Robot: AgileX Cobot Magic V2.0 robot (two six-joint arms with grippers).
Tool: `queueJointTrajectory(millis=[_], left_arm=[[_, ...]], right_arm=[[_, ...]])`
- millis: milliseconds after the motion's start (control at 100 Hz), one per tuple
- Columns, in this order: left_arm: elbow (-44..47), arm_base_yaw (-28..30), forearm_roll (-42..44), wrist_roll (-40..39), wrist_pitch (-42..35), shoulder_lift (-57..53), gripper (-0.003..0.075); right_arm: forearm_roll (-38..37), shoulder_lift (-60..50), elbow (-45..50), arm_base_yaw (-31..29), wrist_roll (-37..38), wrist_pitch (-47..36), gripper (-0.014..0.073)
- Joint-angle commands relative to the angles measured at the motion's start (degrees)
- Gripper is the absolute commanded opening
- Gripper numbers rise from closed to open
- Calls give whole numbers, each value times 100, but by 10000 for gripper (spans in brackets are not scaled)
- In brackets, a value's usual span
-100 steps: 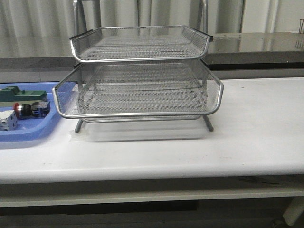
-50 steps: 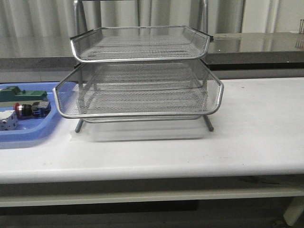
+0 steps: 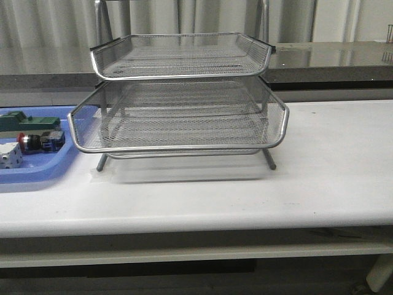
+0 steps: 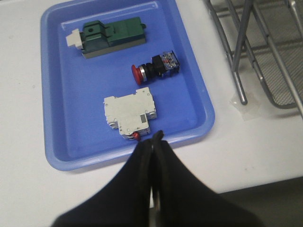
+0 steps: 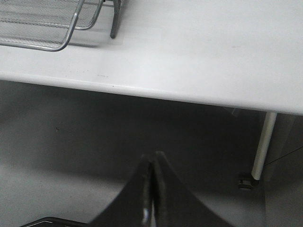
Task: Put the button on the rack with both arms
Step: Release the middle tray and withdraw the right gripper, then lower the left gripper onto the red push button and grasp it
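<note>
A white surface (image 3: pixel 331 178) runs the full width of the front view. At its far left edge sits a flat blue tray (image 3: pixel 37 175), partly cut off by the picture's border. Inside the tray, toward the back, lies a green block (image 3: pixel 27 121). In front of it lies the button (image 3: pixel 40 142) on its side, red cap pointing left and blue rear block pointing right toward the rack. Nearest the front of the tray, at the left, is a white breaker-like part (image 3: pixel 9 155). None of the three touch each other.

Just right of the tray, in the middle of the surface, stands the rack (image 3: pixel 184 104), a silver wire-mesh stack of trays on thin metal legs. Its wide lower tray overhangs the tray's right edge; no button lies on any tier.

The right half of the surface holds nothing else in view.

In the left wrist view, the left pincer (image 4: pixel 155 142) hangs above the tray's near rim, close by the white part, its black fingers pressed together and holding nothing. In the right wrist view, the right pincer (image 5: pixel 152 163) is likewise closed and holding nothing, off the front edge of the surface, over the dark floor.
</note>
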Motion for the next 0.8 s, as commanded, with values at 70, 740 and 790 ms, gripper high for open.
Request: queueJointTrajectory(millis=[70, 740, 790], left_arm=[[-881, -15, -135, 439, 355, 508, -8], [-1629, -139, -278, 3423, 353, 1379, 651], [-1629, -174, -266, 3511, 189, 1488, 651]], right_arm=[[10, 26, -180, -1, -7, -321, -71], [10, 26, -180, -1, -7, -321, -71], [10, 26, -180, -1, -7, -321, -71]])
